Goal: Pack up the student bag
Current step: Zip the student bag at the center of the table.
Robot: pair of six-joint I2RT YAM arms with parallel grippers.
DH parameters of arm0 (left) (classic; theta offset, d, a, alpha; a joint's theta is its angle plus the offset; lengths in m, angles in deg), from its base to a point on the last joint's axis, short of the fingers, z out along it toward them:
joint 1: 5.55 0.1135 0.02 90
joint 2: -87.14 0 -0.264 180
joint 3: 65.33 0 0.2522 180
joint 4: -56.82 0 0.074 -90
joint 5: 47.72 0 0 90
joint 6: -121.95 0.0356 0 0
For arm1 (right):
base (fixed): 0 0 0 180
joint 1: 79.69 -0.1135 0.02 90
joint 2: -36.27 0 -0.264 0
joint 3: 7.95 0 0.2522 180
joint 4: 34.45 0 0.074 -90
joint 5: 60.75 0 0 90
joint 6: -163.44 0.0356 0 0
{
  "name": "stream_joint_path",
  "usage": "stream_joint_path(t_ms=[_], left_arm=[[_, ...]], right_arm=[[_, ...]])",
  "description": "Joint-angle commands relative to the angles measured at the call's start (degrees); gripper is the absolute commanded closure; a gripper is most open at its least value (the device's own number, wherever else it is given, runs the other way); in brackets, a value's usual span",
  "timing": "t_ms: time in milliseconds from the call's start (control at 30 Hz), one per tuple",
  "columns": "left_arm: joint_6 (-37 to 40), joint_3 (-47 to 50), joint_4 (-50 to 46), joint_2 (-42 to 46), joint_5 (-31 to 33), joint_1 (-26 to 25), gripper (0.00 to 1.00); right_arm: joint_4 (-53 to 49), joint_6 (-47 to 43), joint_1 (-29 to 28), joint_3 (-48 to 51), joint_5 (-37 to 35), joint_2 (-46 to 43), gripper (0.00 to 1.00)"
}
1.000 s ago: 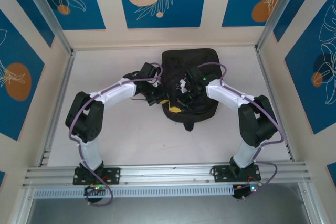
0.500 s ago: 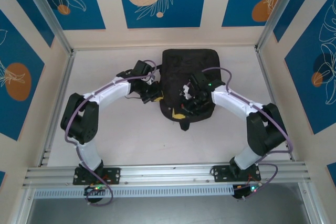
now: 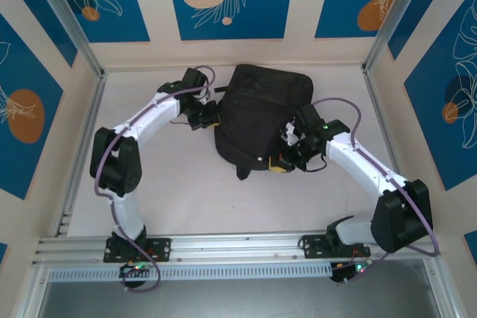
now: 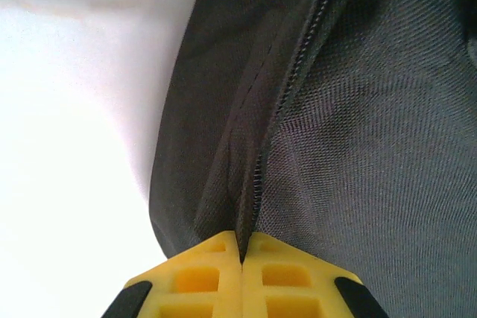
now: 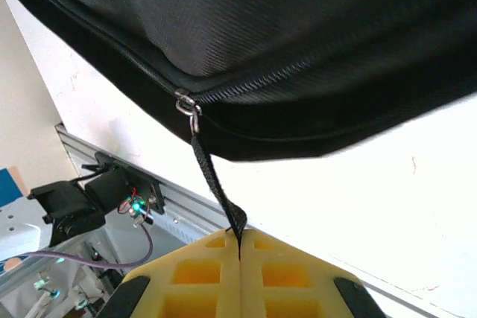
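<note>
With the student bag (image 3: pixel 261 113) lying near the far edge of the counter (image 3: pixel 171 191), you are clamping the left gripper's (image 4: pixel 242 247) jaws on its zipper seam (image 4: pixel 279 102) and the right gripper's (image 5: pixel 240 247) on its pull strap (image 5: pixel 216 184), so tugging off-line is risking a slipped strap or a dragged bag.

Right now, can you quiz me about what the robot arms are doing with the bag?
1. True or false: the right gripper is shut on the zipper's pull strap.
2. What colour is the student bag? A red, B black, C green.
3. Fill the blank: the left gripper pinches the bag's fabric right by its ____.

Key: 1 true; 2 B; 3 zipper.
</note>
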Motion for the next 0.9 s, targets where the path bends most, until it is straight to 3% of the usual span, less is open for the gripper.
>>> stream_joint_path(t_ms=[0, 100, 167, 300, 433, 600, 700, 767, 867], left_arm=[[5.34, -9.31, -4.55, -4.9, 6.22, 2.15, 1.0], [3.07, -8.39, -4.73, -3.44, 2.73, 1.31, 0.62], [0.57, -4.0, -3.63, 0.85, 1.28, -0.21, 0.49], [-5.4, 3.27, -6.5, 7.47, 1.23, -4.15, 0.42], [-11.74, 5.65, -9.28, 8.07, 0.36, -8.14, 0.4], [-15.63, 4.86, -6.1, 4.59, -2.18, -12.1, 0.42], [-15.95, 3.76, -6.37, 2.81, -2.07, -13.08, 0.51], [-15.53, 4.4, -7.07, 2.9, -0.81, -13.05, 0.62], [-13.84, 5.32, -9.14, 3.35, 2.51, -12.75, 0.86]], right_arm=[[1.25, 2.54, -2.46, 0.18, 2.95, 2.59, 1.0], [6.05, 4.37, -6.4, -2.16, 3.73, 6.13, 1.0], [8.13, 5.17, -7.46, -3.8, 4.57, 7.79, 1.0], [10.36, 6.53, -7.67, -5.79, 6.21, 9.75, 1.0], [10.37, 6.38, -7.76, -6.93, 6.63, 10.67, 1.0], [10.3, 6.29, -7.89, -6.68, 7.19, 11.04, 1.0], [9.23, 5.77, -7.84, -6.4, 5.74, 10.79, 1.0], [7.46, 4.93, -7.87, -6.4, 4.52, 10.77, 1.0], [4.92, 3.94, -7.85, -6.06, 2.12, 10.29, 1.0]])
